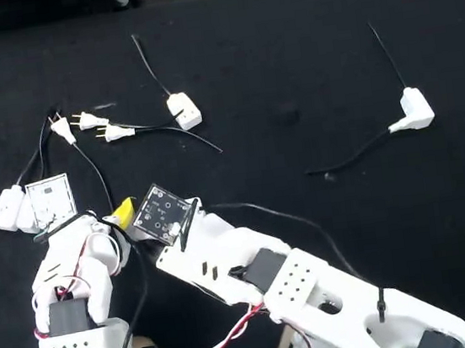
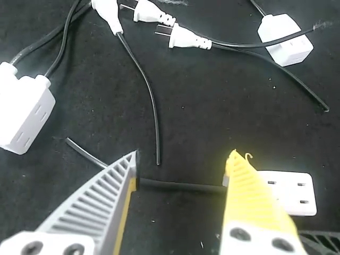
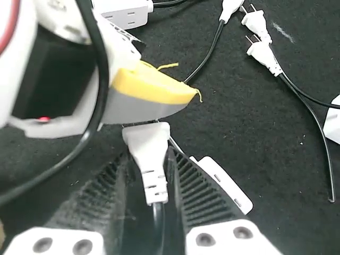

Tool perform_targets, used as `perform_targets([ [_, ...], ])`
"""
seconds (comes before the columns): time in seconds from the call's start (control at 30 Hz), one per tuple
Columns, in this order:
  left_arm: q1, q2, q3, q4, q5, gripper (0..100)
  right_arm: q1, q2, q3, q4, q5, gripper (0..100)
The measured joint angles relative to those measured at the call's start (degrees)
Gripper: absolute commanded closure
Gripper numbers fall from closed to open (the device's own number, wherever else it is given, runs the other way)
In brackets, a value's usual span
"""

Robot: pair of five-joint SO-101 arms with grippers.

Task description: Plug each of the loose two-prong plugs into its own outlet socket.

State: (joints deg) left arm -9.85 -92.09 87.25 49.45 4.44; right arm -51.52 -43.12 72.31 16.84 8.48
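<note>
High view: white plug [image 1: 93, 121], seemingly two-pronged

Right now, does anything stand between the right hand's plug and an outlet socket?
Yes: the yellow finger of the left hand sits directly ahead of the plug; the outlet socket lies beside the right hand.

Tally: 5 white two-prong plugs [image 1: 63, 129] [image 1: 90, 120] [image 1: 117, 132] [image 3: 149, 159], 3 lying loose in one cluster, 1 held, 1 plugged in. 5 white outlet sockets [image 1: 184, 110] [image 1: 415, 109] [image 1: 6, 208] [image 2: 289, 192]. 2 white arms [image 1: 71, 279] [image 1: 252, 265]. 1 black table [image 1: 285, 49].
</note>
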Motion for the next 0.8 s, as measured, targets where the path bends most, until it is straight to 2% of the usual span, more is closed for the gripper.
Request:
perform_targets([
  [0.33,0.00,0.53,0.00,0.00,-0.97,73,0.00,-8.09,4.13,0.00,0.00,98.8],
  [0.8,0.00,0.53,0.00,0.00,-1.41,73,0.00,-8.70,4.48,0.00,0.00,98.8],
])
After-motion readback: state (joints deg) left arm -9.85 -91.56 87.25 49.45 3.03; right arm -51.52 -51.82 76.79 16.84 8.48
